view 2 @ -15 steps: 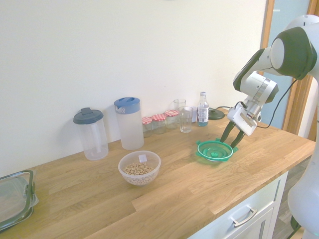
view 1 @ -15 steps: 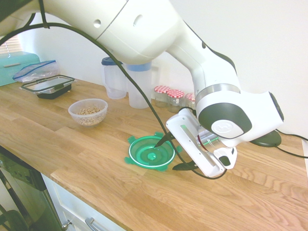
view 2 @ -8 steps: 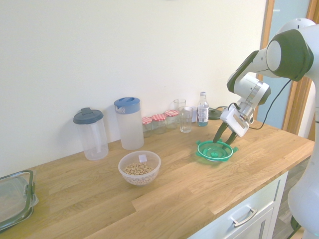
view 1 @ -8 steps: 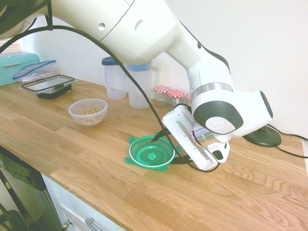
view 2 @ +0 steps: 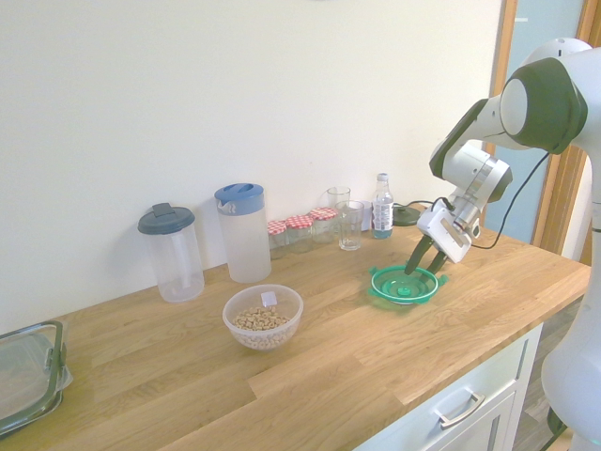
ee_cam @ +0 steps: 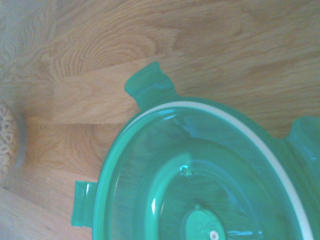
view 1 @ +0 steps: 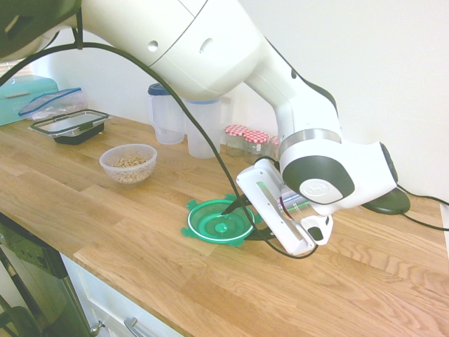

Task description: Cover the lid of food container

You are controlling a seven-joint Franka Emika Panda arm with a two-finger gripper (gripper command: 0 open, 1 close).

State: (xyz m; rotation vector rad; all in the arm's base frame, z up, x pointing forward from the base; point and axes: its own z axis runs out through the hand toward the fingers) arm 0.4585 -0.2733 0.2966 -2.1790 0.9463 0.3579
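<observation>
Apparently open jaws point(view 1: 249, 219) beside lid point(view 1: 212, 223)

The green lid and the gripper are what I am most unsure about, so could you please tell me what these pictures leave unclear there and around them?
- Lid: in the wrist view, its near part is cut off by the bottom edge.
- Gripper: whether the jaws touch the lid is too small to tell in either exterior view.
- Bowl: mostly cut off by the wrist view's left edge.
- Rectangular container: cut off by the second exterior view's left edge.
</observation>
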